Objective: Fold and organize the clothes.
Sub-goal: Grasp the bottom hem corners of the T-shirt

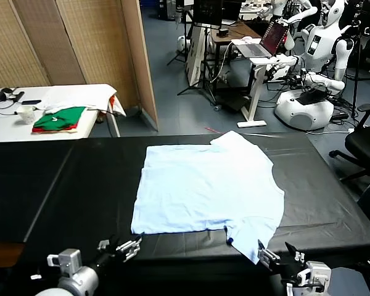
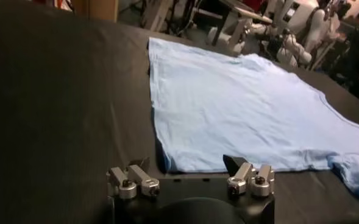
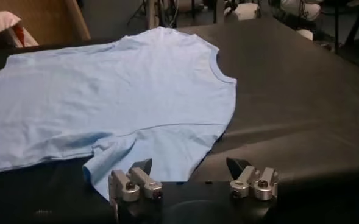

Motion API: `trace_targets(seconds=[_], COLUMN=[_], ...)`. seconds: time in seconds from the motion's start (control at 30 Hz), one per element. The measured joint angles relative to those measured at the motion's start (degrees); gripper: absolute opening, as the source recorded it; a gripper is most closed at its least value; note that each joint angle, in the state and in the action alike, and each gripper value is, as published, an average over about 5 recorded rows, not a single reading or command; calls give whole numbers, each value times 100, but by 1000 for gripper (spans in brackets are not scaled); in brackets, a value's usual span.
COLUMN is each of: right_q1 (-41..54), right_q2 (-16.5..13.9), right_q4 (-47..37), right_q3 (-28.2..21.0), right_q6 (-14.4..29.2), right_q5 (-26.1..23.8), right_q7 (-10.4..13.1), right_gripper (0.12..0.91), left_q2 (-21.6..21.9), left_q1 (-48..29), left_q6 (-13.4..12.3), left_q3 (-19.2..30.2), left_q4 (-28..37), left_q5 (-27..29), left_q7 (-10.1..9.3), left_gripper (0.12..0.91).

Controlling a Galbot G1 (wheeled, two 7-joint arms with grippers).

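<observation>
The clothes are one pale sky-blue T-shirt (image 1: 209, 185) spread flat on the black table (image 1: 80, 185), plain side up, with its neck toward the right and a sleeve reaching the near edge. My left gripper (image 1: 120, 245) hovers at the table's near edge, just short of the shirt's near-left corner. In the left wrist view the left gripper (image 2: 187, 162) stands open and empty in front of the shirt's edge (image 2: 240, 103). My right gripper (image 1: 277, 253) is at the near edge beside the near sleeve. The right wrist view shows it (image 3: 190, 163) open, with the sleeve (image 3: 142, 152) just beyond one fingertip.
A white table (image 1: 12, 126) at the back left carries folded green and red garments (image 1: 58, 119) and a mug (image 1: 26, 114). A wooden screen (image 1: 80, 37) stands behind it. An office chair (image 1: 367, 145) sits off the table's right end, with other robots (image 1: 308, 92) farther back.
</observation>
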Motion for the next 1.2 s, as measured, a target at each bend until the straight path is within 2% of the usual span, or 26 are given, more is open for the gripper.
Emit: trace_targets(seconds=[0.17, 0.3, 0.53, 0.6, 0.73, 0.83, 0.9, 0.97, 1.2], right_q1=[119, 203, 232, 231, 216, 182, 150, 108, -181], right_q2=[41, 79, 116, 123, 128, 125, 119, 112, 45], right_q4=[-98, -220, -407, -446, -512, -536, -523, -490, -143], right_q3=[-153, -268, -330, -335, -320, -307, -303, -303, -338], right_q6=[-20, -39, 17, 46, 110, 170, 200, 214, 44], right_q5=[-112, -136, -111, -99, -83, -71, -62, -54, -47], right_q7=[29, 74, 81, 76, 58, 39, 27, 21, 45], right_gripper=[906, 836, 629, 548, 406, 258, 177, 145, 140], left_q2=[-41, -64, -117, -130, -145, -146, -145, -146, -141], left_q1=[-185, -340, -444, -451, -438, -389, -347, -310, -184], left_q6=[0, -11, -46, -50, -47, -34, -26, -22, -32], left_q3=[45, 81, 135, 151, 181, 197, 207, 214, 189], left_q4=[125, 245, 416, 452, 482, 483, 477, 461, 329], left_q5=[26, 82, 238, 282, 398, 512, 565, 584, 641], left_q7=[-63, -86, -112, -112, -109, -105, -103, -101, -117], left_gripper=[907, 872, 576, 513, 323, 217, 188, 161, 146])
